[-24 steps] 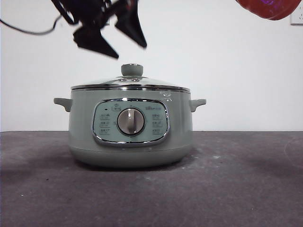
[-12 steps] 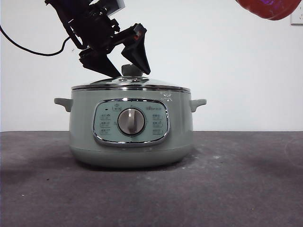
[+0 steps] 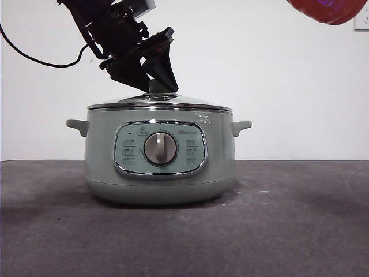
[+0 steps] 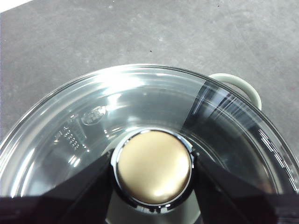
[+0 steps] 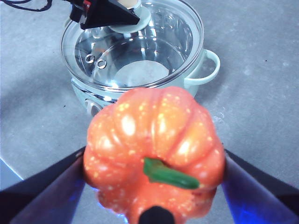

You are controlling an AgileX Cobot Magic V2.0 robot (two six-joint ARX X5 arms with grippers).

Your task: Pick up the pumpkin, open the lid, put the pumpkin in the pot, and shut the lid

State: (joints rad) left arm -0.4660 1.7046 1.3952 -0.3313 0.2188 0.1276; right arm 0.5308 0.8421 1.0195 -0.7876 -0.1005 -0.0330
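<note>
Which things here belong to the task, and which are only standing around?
Task things:
pumpkin, in the right gripper
lid, on the pot
left gripper, around the lid's knob

Only around:
table
wall socket

wall: plain white | table: dark grey, speckled | outlet: top corner

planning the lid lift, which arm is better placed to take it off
Left. Its gripper has its jaws on either side of the knob of the lid, which sits on the pot. The right gripper is busy holding the pumpkin high.
</note>
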